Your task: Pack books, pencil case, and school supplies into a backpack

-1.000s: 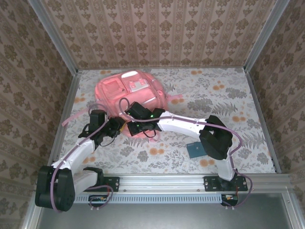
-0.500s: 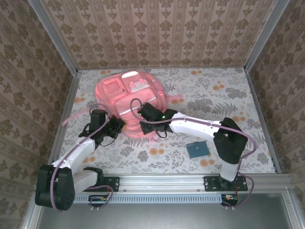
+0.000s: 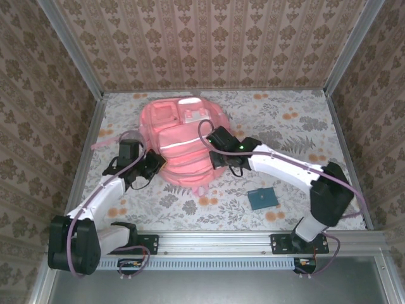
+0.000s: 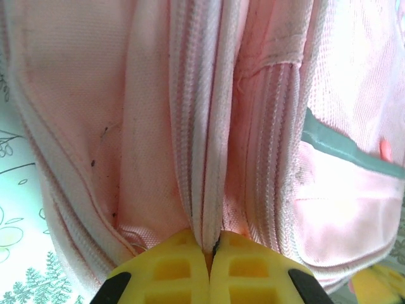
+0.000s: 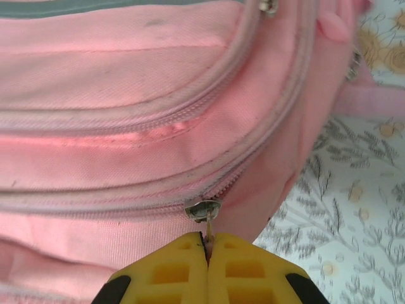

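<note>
Backpack (image 3: 180, 149) zip step: right gripper (image 5: 207, 248) clamped tight on zipper pull (image 5: 203, 209) at its tips. Left gripper (image 4: 212, 248) pinched closed on zipper seam (image 4: 205, 158). Bag body spreads beyond both. Anchor left, drag right along track, no yanking.

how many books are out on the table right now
1. A small teal book lies flat on the table, toward its near edge and to the right of the backpack. Others may be hidden inside or under the backpack.

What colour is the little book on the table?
The little book is teal, clearest in the top view.
</note>
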You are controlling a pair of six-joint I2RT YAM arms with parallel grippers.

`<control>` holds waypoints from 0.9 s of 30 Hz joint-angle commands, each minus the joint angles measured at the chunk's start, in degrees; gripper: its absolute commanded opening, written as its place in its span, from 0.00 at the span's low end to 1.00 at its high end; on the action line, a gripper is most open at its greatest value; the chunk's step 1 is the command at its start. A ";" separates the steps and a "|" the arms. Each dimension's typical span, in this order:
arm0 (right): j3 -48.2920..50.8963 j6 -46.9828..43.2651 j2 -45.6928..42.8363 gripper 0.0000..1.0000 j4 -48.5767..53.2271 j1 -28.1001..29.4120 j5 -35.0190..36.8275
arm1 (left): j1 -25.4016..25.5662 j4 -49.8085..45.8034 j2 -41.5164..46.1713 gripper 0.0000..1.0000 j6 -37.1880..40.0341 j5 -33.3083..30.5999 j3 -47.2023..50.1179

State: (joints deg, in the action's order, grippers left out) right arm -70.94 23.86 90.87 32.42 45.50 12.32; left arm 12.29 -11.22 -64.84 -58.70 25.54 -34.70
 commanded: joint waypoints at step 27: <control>-7.06 7.84 10.07 0.00 -13.17 7.63 -15.28 | -2.11 -5.63 -2.42 0.55 3.84 6.78 -6.18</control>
State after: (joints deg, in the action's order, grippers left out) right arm -75.57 30.72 99.98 21.93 52.77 -2.00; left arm 9.34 -19.33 -67.75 -51.51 30.17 -42.30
